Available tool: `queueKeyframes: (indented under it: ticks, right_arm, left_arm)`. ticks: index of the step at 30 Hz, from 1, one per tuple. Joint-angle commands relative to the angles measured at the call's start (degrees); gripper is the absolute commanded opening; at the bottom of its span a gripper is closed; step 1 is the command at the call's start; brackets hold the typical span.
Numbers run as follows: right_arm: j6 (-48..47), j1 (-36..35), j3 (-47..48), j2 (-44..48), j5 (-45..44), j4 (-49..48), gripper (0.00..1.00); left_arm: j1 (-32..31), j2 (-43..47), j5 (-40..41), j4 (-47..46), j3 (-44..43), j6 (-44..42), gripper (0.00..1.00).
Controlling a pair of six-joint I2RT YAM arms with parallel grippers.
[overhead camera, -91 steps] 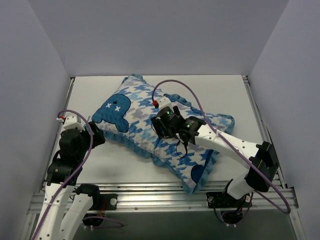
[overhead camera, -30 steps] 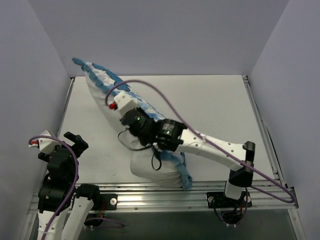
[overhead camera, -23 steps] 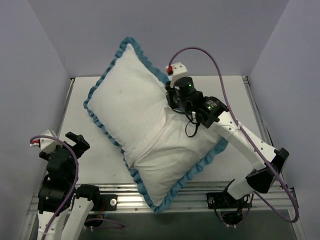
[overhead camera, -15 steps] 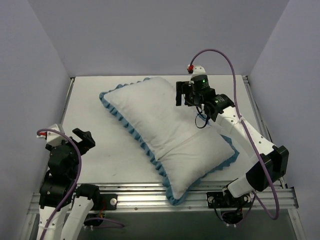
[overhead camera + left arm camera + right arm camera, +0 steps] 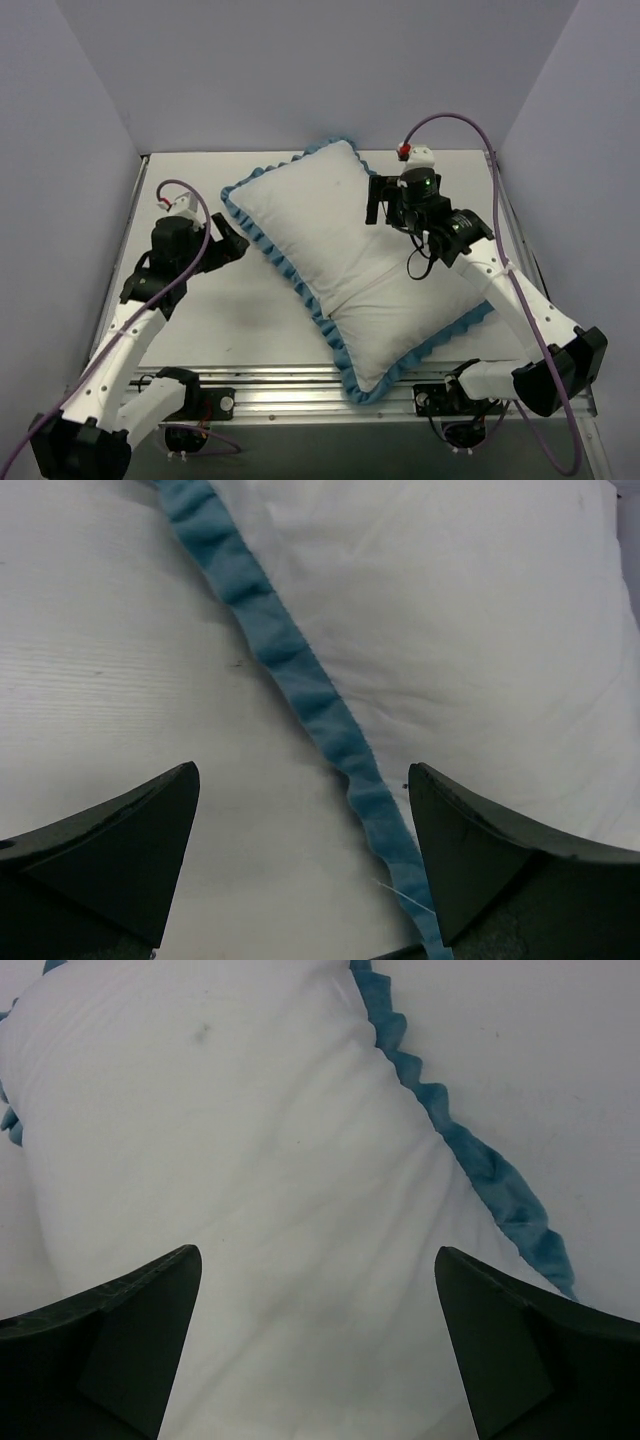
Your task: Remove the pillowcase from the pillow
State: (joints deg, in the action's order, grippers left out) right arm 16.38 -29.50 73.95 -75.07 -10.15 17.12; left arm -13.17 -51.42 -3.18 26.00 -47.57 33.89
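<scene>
The pillowcase (image 5: 350, 260) lies diagonally on the table with its plain white face up and its teal ruffle (image 5: 285, 272) all round. It is plump, so the pillow is inside it and hidden. My left gripper (image 5: 228, 241) is open and empty, just left of the case's left edge. In the left wrist view (image 5: 300, 870) the ruffle (image 5: 300, 680) runs between the jaws, which stand apart above the table. My right gripper (image 5: 380, 203) is open and empty over the case's upper right part. In the right wrist view (image 5: 318, 1340) the white face (image 5: 250, 1160) fills the space between the jaws.
The white table (image 5: 200, 310) is walled in by grey panels on the left, back and right. A metal rail (image 5: 300, 385) runs along the near edge, and the case's lower corner hangs over it. The right arm's purple cable (image 5: 500, 215) loops above the case.
The case went from patterned face up, was lifted and turned over by my right gripper, and now lies white face up, released. My left arm has swung in to the case's left edge.
</scene>
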Motion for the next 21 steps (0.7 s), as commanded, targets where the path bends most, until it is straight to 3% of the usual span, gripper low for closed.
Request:
queueKeyframes:
  ticks: [1,4,10,15,17,21]
  right_arm:
    - [2.86,1.02,-2.84,3.87,-5.22,1.07,0.98]
    - [4.71,1.63,-5.74,6.67,-6.63,1.86,0.98]
    - [8.23,2.07,-14.09,12.92,-5.59,1.68,0.98]
    - [8.14,1.90,-18.84,13.98,-0.31,0.28,0.96]
    - [7.79,1.72,-20.77,14.25,1.45,-1.12,0.96]
    - [6.73,1.55,-22.62,12.32,3.64,-3.50,0.95]
  left_arm:
    - [-5.43,-9.44,-5.00,-11.13,-6.47,6.09,0.94]
    - [-10.71,-17.56,-4.47,-15.79,-12.00,8.72,0.94]
    - [-15.48,-31.09,1.85,-22.57,-17.81,14.88,0.94]
    - [-16.98,-39.36,6.61,-24.66,-17.39,19.01,0.94]
    - [-17.07,-41.30,7.57,-27.99,-15.02,21.12,1.00]
    - [-17.15,-41.92,8.80,-31.10,-11.06,22.98,0.65]
